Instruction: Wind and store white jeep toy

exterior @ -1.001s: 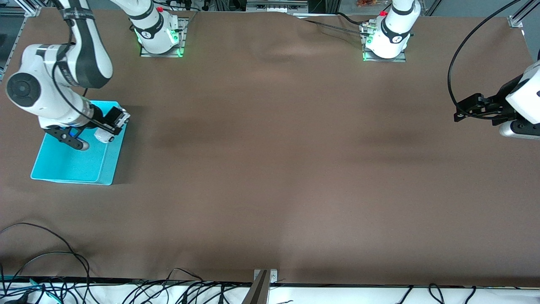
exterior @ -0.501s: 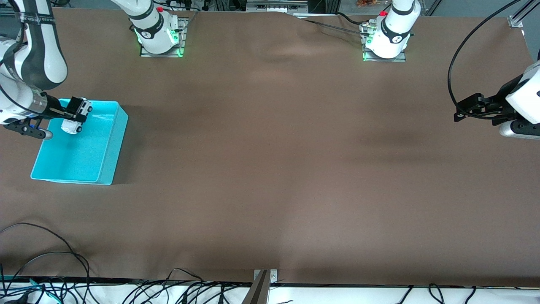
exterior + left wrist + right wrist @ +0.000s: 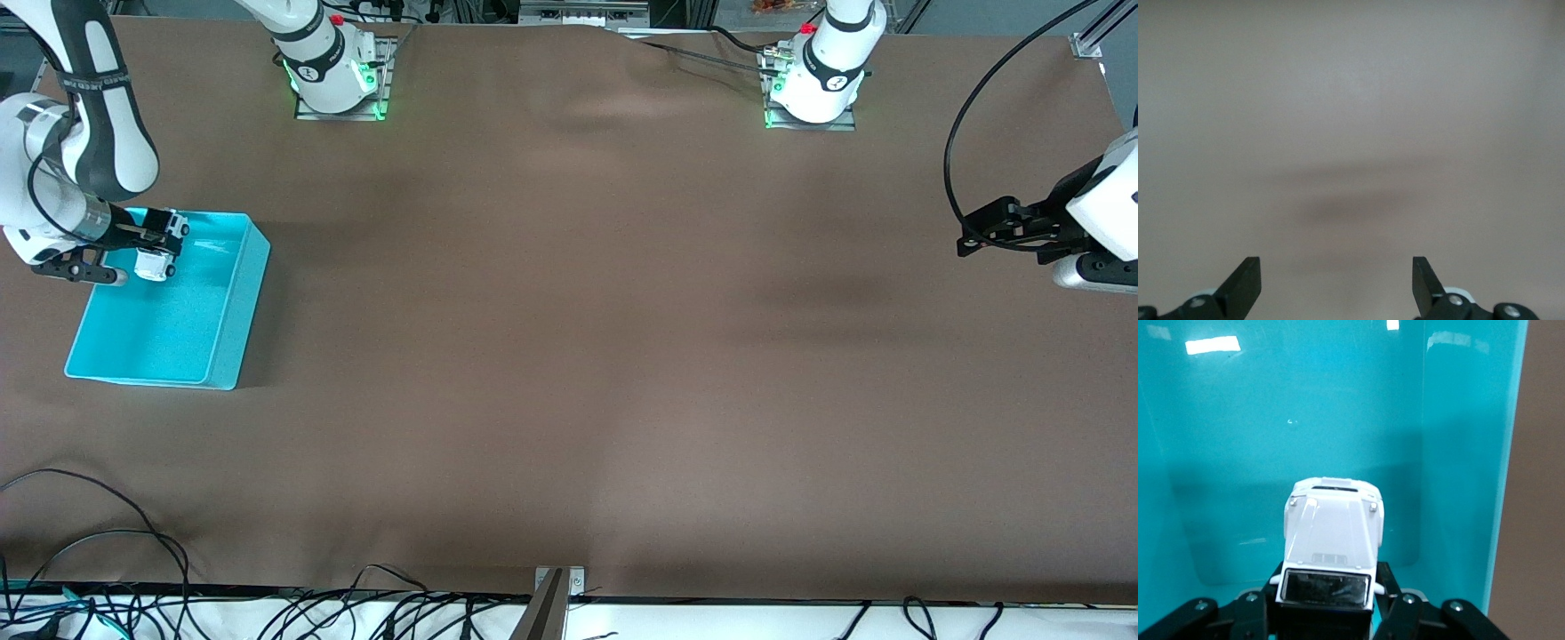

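My right gripper (image 3: pixel 160 244) is shut on the white jeep toy (image 3: pixel 153 264) and holds it over the turquoise bin (image 3: pixel 227 329), above the end of the bin nearest the robots' bases. In the right wrist view the jeep toy (image 3: pixel 1333 527) sits nose-down between the black fingers (image 3: pixel 1401 597), with the bin's floor (image 3: pixel 1271 427) below it. My left gripper (image 3: pixel 969 240) is open and empty, waiting over bare table at the left arm's end; the left wrist view shows its gripper (image 3: pixel 1337 283) over the brown cloth only.
The brown cloth-covered table (image 3: pixel 569 356) stretches between the two arms. Loose black cables (image 3: pixel 107 533) lie along the edge nearest the front camera. A metal bracket (image 3: pixel 556 596) stands at the middle of that edge.
My right gripper with the jeep toy moved from the bin's edge toward the table's end, over the bin's interior, and turned the toy nose-down. The left arm has not moved.
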Motion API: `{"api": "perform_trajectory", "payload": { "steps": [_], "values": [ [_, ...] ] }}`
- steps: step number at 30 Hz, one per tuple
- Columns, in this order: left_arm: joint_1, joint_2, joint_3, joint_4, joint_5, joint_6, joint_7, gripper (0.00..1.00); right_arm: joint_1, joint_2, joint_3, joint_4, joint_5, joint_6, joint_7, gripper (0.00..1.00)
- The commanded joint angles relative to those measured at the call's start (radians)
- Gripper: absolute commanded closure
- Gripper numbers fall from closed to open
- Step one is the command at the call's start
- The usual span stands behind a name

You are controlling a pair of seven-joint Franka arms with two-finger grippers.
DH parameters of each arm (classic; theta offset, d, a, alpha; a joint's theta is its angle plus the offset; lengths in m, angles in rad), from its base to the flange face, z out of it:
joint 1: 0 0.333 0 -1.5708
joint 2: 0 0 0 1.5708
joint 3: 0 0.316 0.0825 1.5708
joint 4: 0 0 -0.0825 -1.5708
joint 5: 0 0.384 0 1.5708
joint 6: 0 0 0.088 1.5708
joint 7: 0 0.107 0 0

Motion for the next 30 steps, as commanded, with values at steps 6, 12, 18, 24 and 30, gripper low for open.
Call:
{"api": "perform_trajectory", "payload": {
  "steps": [6,12,18,24,30],
  "values": [
    [0.004,0.002,-0.007,0.015,0.018,-0.015,-0.012,0.00,-0.053,0.101,0.003,0.004,0.004,0.140,-0.068,1.00],
    [0.005,0.002,-0.007,0.013,0.018,-0.015,-0.012,0.00,-0.054,0.133,0.005,0.004,0.010,0.171,-0.068,1.00],
    [0.004,0.002,-0.007,0.015,0.018,-0.015,-0.012,0.00,-0.056,0.182,0.015,0.002,0.015,0.217,-0.060,1.00],
    [0.004,0.002,-0.007,0.015,0.018,-0.015,-0.012,0.00,-0.059,0.187,0.040,0.004,0.041,0.219,-0.049,0.73],
    [0.004,0.002,-0.007,0.015,0.018,-0.015,-0.012,0.00,-0.059,0.170,0.049,0.001,0.077,0.205,-0.033,0.19]
  ]
}}
